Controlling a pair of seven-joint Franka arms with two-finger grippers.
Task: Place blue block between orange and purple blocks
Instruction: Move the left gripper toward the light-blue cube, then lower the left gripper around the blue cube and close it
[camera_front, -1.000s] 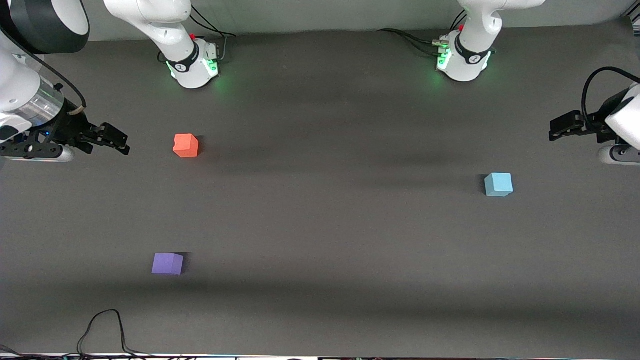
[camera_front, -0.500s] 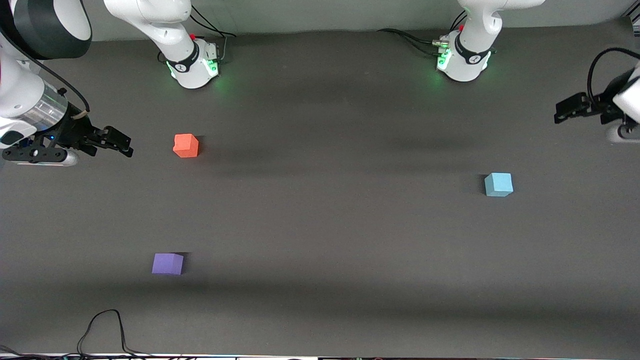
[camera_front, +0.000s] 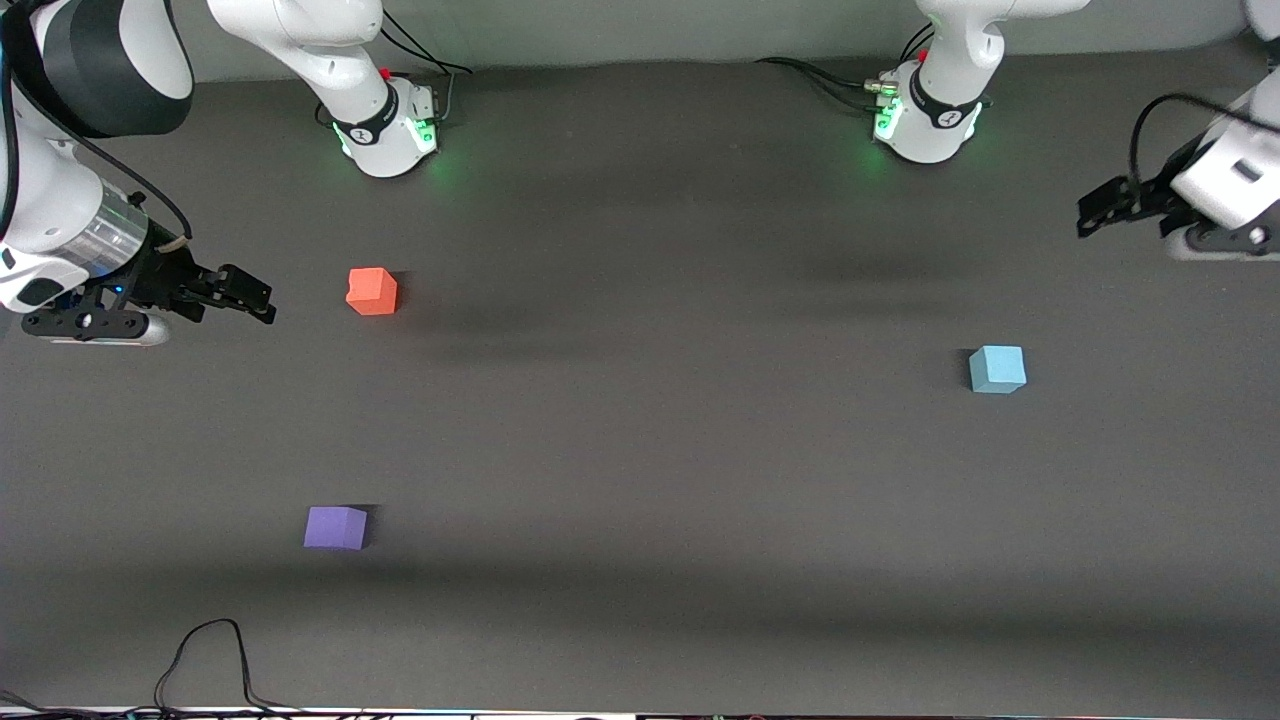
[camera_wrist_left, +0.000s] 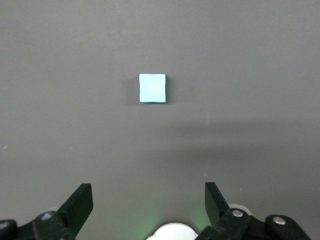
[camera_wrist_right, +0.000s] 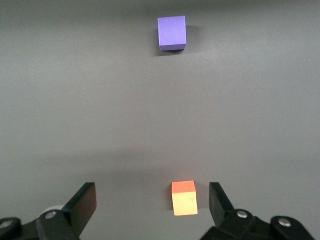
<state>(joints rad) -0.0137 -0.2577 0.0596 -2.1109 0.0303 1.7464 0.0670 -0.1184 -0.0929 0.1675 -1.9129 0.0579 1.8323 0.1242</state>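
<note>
The approach is judged to be in hand; nothing has been grasped yet. The blue block (camera_front: 997, 369) rests on the tabletop (camera_front: 650, 450) toward the left arm's end, well apart from the orange block (camera_front: 372, 291) and the purple block (camera_front: 335, 527). The left hand (camera_front: 1095, 212) is held spread and empty, up over the tabletop near that end. The right hand (camera_front: 250, 297), also spread and empty, waits beside the orange block. Next, the left hand must be brought over the blue block and lowered astride it. As a cube, no long axis is shown; its faces lie nearly square to the tabletop edges.

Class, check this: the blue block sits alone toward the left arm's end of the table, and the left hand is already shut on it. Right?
Not quite. The left hand is open and empty, as the left wrist view shows. The blue block does sit alone toward that end.
</note>
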